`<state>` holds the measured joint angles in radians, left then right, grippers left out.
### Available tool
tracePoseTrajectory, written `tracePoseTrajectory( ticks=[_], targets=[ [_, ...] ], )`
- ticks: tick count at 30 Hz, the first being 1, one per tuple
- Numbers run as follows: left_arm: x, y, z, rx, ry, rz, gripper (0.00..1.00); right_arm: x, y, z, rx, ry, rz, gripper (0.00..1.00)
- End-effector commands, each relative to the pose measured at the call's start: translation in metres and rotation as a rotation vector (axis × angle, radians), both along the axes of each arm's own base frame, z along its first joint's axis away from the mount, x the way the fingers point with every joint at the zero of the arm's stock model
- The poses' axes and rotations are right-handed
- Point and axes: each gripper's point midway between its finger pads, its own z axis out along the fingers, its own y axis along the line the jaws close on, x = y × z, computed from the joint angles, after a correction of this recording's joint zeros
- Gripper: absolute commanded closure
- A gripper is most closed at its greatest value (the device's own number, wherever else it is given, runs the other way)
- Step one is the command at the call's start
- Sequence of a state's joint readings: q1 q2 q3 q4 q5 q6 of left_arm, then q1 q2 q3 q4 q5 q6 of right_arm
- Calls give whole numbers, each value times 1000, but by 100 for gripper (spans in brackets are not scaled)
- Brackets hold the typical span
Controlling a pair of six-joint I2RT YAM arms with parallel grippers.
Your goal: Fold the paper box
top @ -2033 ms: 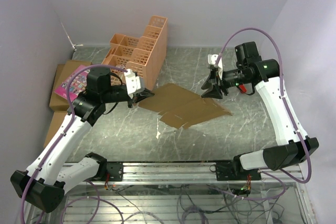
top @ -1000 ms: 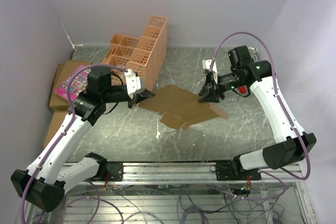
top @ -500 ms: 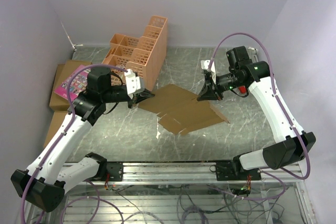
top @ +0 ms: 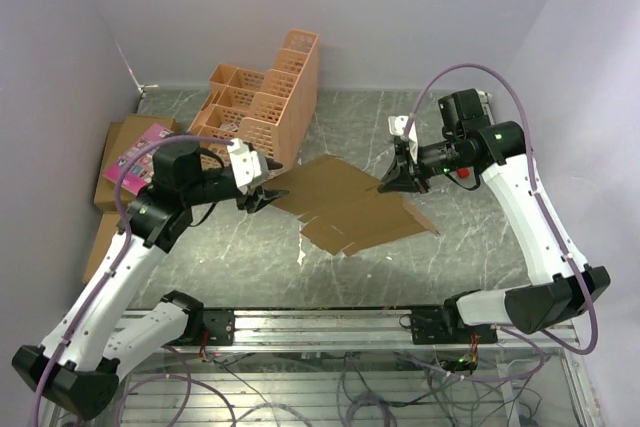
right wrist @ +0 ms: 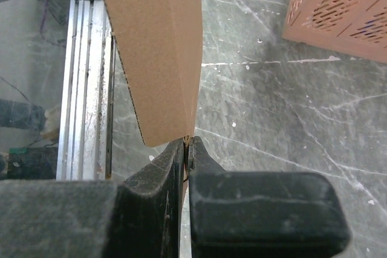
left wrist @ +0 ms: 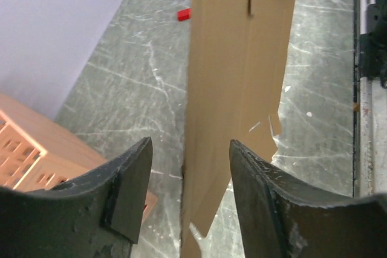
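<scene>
The paper box (top: 345, 202) is a flat brown cardboard sheet with flaps and slits, held in the air well above mid-table. My right gripper (top: 385, 185) is shut on the sheet's right edge; in the right wrist view the cardboard (right wrist: 157, 46) runs edge-on out from the pinched jaws of that gripper (right wrist: 187, 140). My left gripper (top: 262, 192) stands open just off the sheet's left corner. In the left wrist view the box (left wrist: 230, 58) stretches away between the spread fingers of that gripper (left wrist: 188, 149), touching neither.
An orange lattice crate (top: 265, 102) stands at the back left, close behind my left gripper. A pink book (top: 140, 152) lies on brown cartons (top: 115, 177) at the left edge. A small red object (left wrist: 183, 14) sits near the right arm. A metal rail (top: 330, 322) lines the near edge.
My left gripper has opened, let go of the sheet's left corner and drawn back a little. My right gripper has shut on the right edge and holds it raised.
</scene>
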<state>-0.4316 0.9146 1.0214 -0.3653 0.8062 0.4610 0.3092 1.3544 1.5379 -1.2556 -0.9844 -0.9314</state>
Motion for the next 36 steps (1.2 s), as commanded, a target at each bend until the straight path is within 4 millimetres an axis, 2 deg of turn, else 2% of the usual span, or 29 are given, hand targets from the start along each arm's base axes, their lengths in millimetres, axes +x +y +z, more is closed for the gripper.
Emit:
tracePoseTrajectory(
  ticks=[1,3,6,9,12,14,15,16,21,25,33,36],
  targets=[
    [4,22,-5,16,-48,136,33,-10,-4,23,7,-68,0,100],
    [1,28,-2,-12,-77,176,26,-15,-7,25,-1,-69,5,100],
    [-3,31,-3,-30,-93,187,22,-20,-8,29,2,-74,19,100],
    [-1,26,-11,-12,-59,160,22,-22,-7,35,15,-78,27,100],
    [-1,23,-10,-18,-34,114,24,-22,-6,39,21,-87,27,100],
    [1,22,-11,-32,-13,96,33,-23,-6,41,24,-91,27,100],
    [3,22,-12,-33,-3,96,46,-23,-6,41,24,-91,27,100],
    [3,22,-14,-32,3,95,51,-24,-7,43,26,-94,26,100],
    [-1,20,-8,-68,-2,63,47,-24,-7,44,28,-99,24,100],
    [-5,14,-8,-76,15,9,47,-24,-6,43,32,-88,29,100],
    [-7,12,-9,-76,26,-24,55,-22,-4,45,41,-83,32,100],
    [-7,11,-11,-77,31,-29,63,-21,-3,45,42,-83,33,100]
  ],
)
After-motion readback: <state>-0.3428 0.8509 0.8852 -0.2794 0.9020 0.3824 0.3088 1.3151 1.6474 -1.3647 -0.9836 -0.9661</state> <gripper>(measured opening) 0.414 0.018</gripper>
